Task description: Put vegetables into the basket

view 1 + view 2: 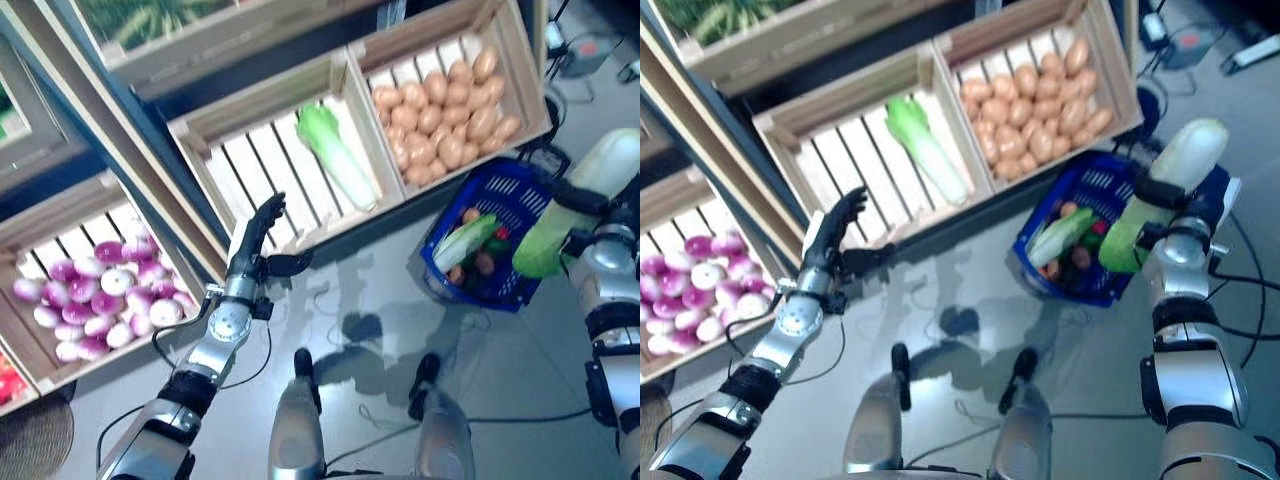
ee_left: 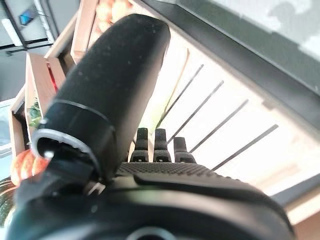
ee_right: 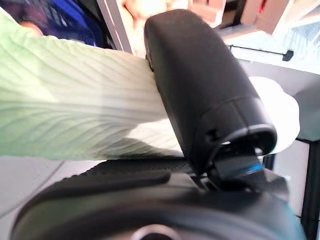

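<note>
The blue basket stands on the floor below the crate stand. In it lie a pale green cabbage and some small round brown and red vegetables. My right hand is shut on a long napa cabbage, white at the stem end and green at the leaf end; it holds the cabbage tilted just right of the basket's rim. In the right wrist view my thumb presses over the cabbage's ribbed leaves. My left hand is open and empty, fingers straight, at the front edge of the middle crate.
A wooden stand with slatted crates fills the upper half of the eye views. A napa cabbage lies in the middle crate, to the right of my left hand. Grey floor lies between the stand and me.
</note>
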Robot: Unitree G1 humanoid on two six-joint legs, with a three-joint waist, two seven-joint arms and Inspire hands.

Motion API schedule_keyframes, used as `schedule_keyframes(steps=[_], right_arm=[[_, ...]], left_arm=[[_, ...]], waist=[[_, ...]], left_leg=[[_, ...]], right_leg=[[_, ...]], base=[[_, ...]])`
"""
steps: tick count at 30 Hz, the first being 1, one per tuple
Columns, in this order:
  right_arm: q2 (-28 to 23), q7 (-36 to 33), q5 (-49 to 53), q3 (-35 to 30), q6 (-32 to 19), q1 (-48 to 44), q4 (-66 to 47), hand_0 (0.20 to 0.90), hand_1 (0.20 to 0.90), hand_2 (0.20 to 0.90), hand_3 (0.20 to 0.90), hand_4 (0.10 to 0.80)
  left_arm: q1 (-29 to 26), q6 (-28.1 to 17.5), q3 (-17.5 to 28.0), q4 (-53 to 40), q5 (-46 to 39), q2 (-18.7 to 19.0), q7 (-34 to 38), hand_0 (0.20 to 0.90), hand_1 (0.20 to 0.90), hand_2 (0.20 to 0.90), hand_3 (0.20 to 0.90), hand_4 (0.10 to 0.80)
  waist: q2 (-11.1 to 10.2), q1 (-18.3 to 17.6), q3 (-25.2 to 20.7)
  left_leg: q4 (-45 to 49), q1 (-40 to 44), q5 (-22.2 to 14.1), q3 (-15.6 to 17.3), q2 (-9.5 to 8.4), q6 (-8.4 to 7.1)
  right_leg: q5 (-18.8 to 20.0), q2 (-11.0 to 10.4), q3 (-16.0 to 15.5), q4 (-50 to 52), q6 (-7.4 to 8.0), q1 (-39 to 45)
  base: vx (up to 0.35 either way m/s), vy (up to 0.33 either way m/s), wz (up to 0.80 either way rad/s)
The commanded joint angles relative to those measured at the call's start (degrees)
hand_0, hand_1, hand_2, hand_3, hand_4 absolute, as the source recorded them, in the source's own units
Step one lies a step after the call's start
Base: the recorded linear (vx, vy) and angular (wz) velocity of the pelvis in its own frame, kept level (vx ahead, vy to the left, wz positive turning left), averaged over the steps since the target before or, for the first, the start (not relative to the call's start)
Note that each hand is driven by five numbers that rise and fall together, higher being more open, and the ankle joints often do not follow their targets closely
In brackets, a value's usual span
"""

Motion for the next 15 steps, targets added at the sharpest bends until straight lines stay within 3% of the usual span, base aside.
schedule_keyframes(steps=[1,6,10,11,12,13,15], right_arm=[[-4.39,-2.12,4.21,0.68,-10.59,-5.1,-1.24,0.3,0.3,0.3,0.3,0.4],[-5.54,-2.49,4.9,1.08,-10.85,-8.46,1.33,0.3,0.3,0.3,0.3,0.4],[-5.9,-3.19,4.94,1.07,-9.49,-9.75,2.23,0.3,0.3,0.3,0.3,0.4],[-6.02,-3.27,4.9,1.15,-8.92,-10.05,2.44,0.3,0.3,0.3,0.3,0.4],[-6.21,-3.4,5.17,1.61,-6.8,-10.6,3.14,0.566,0.566,0.566,0.566,0.577],[-6.33,-3.31,5.4,1.84,-6.55,-10.81,3.52,0.9,0.9,0.9,0.9,0.8],[-6.14,-2.61,5.71,1.56,-5.89,-10.51,3.77,0.9,0.9,0.9,0.9,0.8]], left_arm=[[-2.5,-7.58,-0.76,-5.65,-3.29,2.54,2.92,0.9,0.9,0.9,0.9,0.8],[-2.88,-10.22,-2.47,-8.61,-4.4,2.73,3.23,0.9,0.9,0.9,0.9,0.8],[-2.59,-11.76,-3.53,-9.96,-3.06,3.54,4.96,0.9,0.9,0.9,0.9,0.8],[-2.69,-12.05,-3.68,-10.17,-3.05,3.65,5.4,0.9,0.9,0.9,0.9,0.8],[-2.87,-12.91,-3.94,-10.38,-3.22,3.77,6.46,0.9,0.9,0.9,0.9,0.8],[-2.96,-13.31,-3.91,-10.5,-3.06,3.8,6.85,0.9,0.9,0.9,0.9,0.8],[-3.2,-14.39,-3.75,-11.19,-2.28,4.24,7.9,0.9,0.9,0.9,0.9,0.8]], waist=[[-0.11,0.74,-3.8],[0.79,1.12,-1.94],[1.44,1.07,-1.19],[1.64,0.97,-0.81],[1.86,0.91,-0.74],[1.94,0.88,-0.66],[2.08,0.72,-0.44]], left_leg=[[7.13,-4.89,-6.91,-1.68,-0.14,-0.17],[16.64,-11.04,-11.52,-1.66,-0.5,1.06],[23.29,-13.85,-15.89,-2.61,-0.41,0.72],[23.72,-14.77,-14.78,-2.48,-0.52,1.14],[25.39,-14.94,-16.78,-2.67,-0.41,0.77],[25.74,-15.07,-16.88,-2.7,-0.45,0.76],[26.44,-15.28,-17.15,-2.71,-0.38,0.7]], right_leg=[[-10.81,-3.3,2.65,14.0,-1.3,-2.57],[-14.2,-6.79,3.2,24.48,-1.78,-9.72],[-17.93,-7.82,5.34,30.99,-1.53,-13.31],[-16.89,-8.02,5.35,31.3,-2.18,-14.33],[-18.79,-8.1,6.01,32.99,-1.68,-14.7],[-18.91,-8.08,6.12,33.3,-1.71,-14.88],[-19.24,-8.15,6.09,34.19,-1.71,-15.36]], base=[[-0.112,-0.001,0.22],[-0.085,-0.005,0.19],[0.025,-0.003,0.1],[0.0,0.0,0.0],[0.0,0.0,0.0],[0.103,-0.009,-0.01],[-0.01,0.003,-0.01]])
